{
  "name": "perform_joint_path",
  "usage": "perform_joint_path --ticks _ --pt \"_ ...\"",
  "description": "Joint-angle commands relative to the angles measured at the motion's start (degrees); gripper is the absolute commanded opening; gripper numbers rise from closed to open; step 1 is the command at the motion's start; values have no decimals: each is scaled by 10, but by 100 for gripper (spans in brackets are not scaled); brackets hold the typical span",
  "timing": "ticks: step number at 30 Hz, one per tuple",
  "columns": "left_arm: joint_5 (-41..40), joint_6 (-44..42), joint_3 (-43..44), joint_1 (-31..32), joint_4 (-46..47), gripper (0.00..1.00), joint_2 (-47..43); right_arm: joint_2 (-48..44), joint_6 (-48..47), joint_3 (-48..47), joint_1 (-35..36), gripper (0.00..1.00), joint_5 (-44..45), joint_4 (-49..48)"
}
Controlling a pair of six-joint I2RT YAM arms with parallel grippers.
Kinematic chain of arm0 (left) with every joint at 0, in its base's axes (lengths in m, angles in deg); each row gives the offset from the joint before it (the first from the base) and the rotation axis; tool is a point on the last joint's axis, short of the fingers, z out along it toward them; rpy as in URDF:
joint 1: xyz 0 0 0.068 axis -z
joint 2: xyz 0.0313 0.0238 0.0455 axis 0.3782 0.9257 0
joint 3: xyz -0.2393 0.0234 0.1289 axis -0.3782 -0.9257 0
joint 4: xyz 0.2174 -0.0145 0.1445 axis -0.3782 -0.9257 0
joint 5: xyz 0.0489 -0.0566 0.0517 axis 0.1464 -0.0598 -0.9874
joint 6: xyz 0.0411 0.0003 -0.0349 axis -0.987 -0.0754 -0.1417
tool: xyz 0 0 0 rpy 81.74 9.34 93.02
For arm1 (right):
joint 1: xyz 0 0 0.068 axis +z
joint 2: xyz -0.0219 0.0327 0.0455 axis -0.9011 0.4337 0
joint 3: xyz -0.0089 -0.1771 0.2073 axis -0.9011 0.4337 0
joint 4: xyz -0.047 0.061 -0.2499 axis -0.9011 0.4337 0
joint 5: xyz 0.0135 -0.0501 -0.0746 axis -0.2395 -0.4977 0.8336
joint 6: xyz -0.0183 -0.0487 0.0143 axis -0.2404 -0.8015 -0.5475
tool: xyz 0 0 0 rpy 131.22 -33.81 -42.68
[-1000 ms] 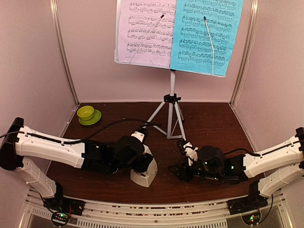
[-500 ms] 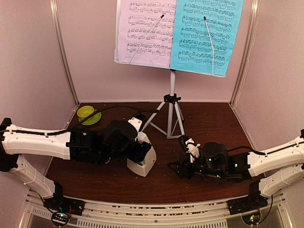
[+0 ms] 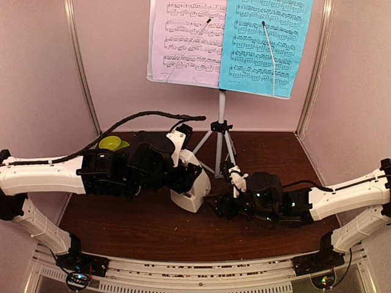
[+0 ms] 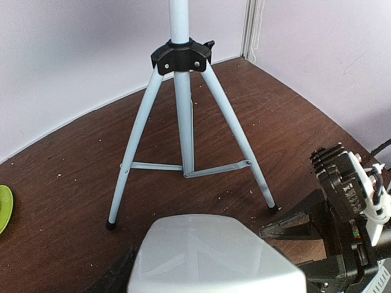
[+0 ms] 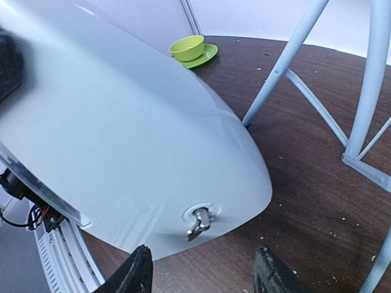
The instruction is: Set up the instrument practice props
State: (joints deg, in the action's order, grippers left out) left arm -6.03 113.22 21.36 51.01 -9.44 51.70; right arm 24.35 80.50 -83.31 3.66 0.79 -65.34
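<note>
Left pincer (image 3: 185,182) clasps the white metronome (image 3: 195,194), likely light, smooth, slippery plastic, best gripped across its flat sides. Right pincer (image 5: 204,278) gapes near its metal key (image 5: 198,223).

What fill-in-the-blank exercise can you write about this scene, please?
1. In the top view, the cyan page hangs to the ___ of the lilac page.
2. The stand rests on ___ legs.
3. The bowl and saucer are both ___.
4. The metronome is gripped by the ___ arm.

Missing words: right; three; green; left.
</note>
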Motion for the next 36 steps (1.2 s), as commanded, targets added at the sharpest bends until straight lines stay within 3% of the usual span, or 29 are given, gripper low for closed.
perform_joint_path --ticks 1,13,27,30,36 --pt "3 -27 10 -2 76 5 -25 4 4 -9 0 52 51 0" --pt "45 -54 -8 -1 123 4 -40 7 4 -8 -1 29 57 -10" --pt "105 -82 -12 -1 142 3 -38 -1 -1 -5 -1 12 69 -6" --pt "106 -81 -13 -1 139 3 -38 -8 -3 -2 -1 13 85 4" --pt "106 -81 -14 -1 136 3 -39 -16 -2 -3 0 26 122 32"
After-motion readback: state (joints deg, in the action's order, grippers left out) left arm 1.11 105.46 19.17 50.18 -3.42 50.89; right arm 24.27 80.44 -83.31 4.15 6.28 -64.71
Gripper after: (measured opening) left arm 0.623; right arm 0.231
